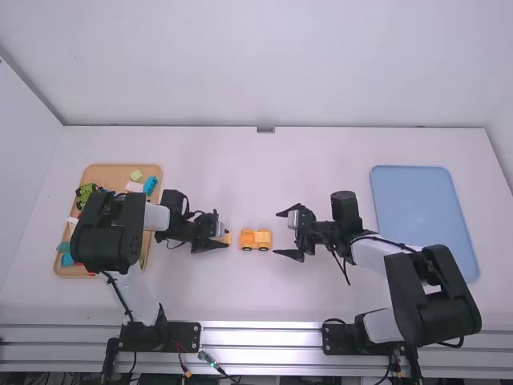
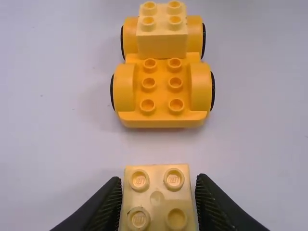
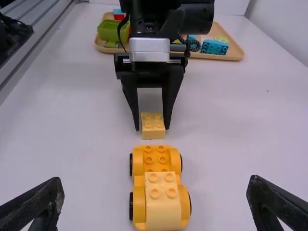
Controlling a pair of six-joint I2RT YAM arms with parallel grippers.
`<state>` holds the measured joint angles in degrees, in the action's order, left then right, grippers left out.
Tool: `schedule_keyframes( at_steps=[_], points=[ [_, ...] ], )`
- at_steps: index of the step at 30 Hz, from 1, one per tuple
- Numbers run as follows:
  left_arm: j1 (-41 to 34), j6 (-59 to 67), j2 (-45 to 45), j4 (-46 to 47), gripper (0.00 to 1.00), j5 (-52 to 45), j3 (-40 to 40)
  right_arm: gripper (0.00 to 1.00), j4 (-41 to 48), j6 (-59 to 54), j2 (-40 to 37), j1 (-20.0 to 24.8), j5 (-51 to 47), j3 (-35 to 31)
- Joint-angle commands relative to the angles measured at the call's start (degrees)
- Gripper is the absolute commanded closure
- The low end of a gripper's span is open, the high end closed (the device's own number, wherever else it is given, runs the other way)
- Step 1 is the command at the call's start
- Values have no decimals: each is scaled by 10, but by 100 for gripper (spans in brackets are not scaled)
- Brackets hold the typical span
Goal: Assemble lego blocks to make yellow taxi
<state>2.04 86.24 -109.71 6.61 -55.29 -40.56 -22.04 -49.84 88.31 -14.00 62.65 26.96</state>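
My left gripper is low over the table left of the yellow car base, open around a pale yellow block. In the left wrist view, the left gripper has its fingers at both sides of this four-stud block. The wheeled base carries another pale yellow block on its end farther from the left gripper; the nearer end has bare studs. My right gripper stands open and empty just right of the car. In the right wrist view, the right gripper has widely spread fingers.
At the far left, a wooden tray holds several loose pieces, among them a green one and a blue one, partly under the left arm. A blue tray lies on the right side.
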Motion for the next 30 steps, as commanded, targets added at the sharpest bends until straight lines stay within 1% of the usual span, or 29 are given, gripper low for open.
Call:
schedule_keyframes(
  at_steps=[1, 5, 8, 11, 15, 19, 20, 27, 30],
  points=[
    [2, 5, -8, 3, 59, -10, -3, 1, 2, -1, -13, 1, 9, -4],
    [2, 4, -9, 3, 59, -12, -1, 1, 2, -1, -13, 6, 9, -4],
    [2, 3, -9, -11, 60, -12, 7, 1, 2, -1, -13, 6, 10, -4],
    [2, 2, -9, -38, 57, -25, 26, 1, 2, -1, -13, 3, 9, -4],
    [2, 2, -9, -52, 57, -24, 35, 1, 1, -1, -13, 1, 10, -4],
    [3, 1, -9, -51, 62, -26, 33, 1, 0, -1, -13, 5, 16, -4],
    [2, 2, -9, -51, 65, -28, 33, 0, 0, -1, -13, 6, 23, -4],
    [2, 2, -9, -51, 70, -27, 34, 1, -1, -1, -13, 5, 23, -4],
    [2, 2, -9, -52, 76, -26, 35, 1, -1, -1, -13, 5, 23, -4]
  ],
)
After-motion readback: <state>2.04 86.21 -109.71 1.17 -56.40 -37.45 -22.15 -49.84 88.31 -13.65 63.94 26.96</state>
